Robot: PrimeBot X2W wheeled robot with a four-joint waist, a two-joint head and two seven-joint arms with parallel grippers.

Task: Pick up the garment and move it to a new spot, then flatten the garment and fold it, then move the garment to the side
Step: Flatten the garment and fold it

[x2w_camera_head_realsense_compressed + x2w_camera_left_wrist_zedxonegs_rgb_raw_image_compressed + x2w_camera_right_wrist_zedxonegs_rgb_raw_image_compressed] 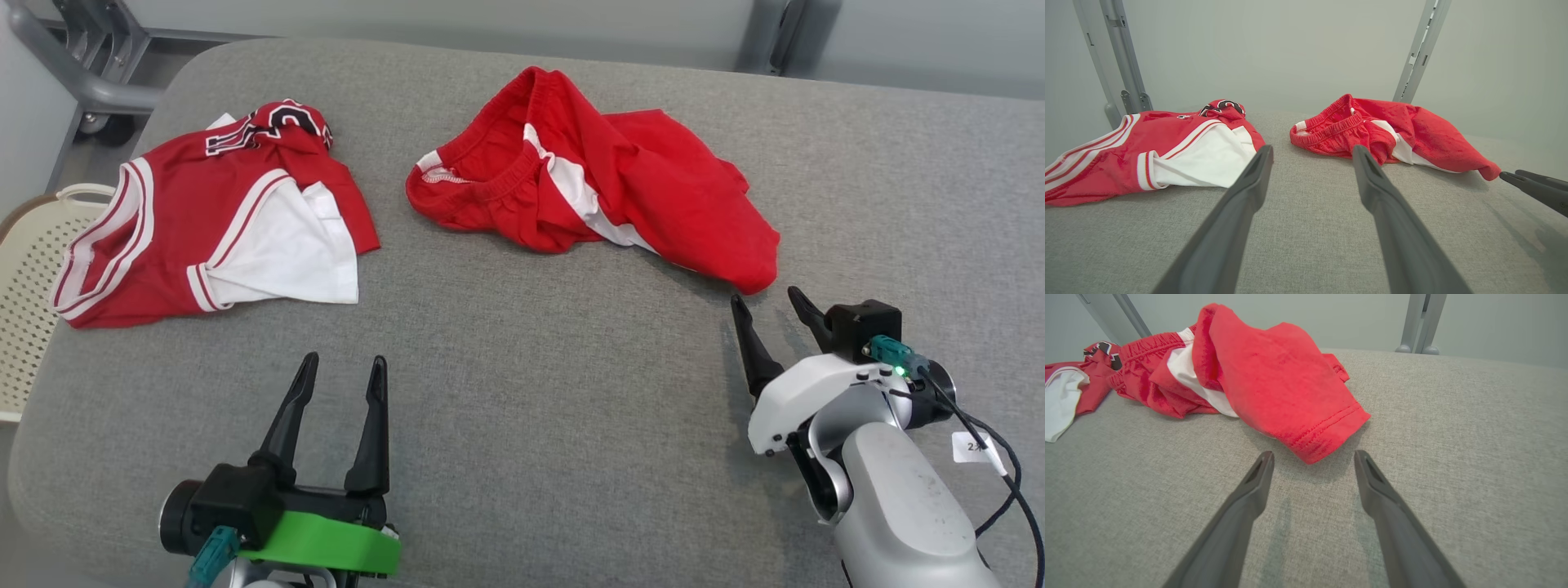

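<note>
Left gripper (341, 369) low at lower left, fingers spread, empty; right gripper (769, 300) at lower right, fingers apart, empty

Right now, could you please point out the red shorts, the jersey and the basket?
red shorts (653, 188): head view, middle of the red fabric.
jersey (175, 233): head view, red body panel.
basket (24, 273): head view, perforated side wall.

Just ahead of the right gripper (766, 294), which is showing black fingers on a white housing, the shorts (653, 188) are showing solid red with a white side stripe. Ahead-left of the left gripper (344, 359), black over a green mount, the jersey (163, 245) is showing red with a white panel, red-and-white striped trim and black, white-edged lettering. The cushion (522, 367) under both is showing heathered grey.
</note>
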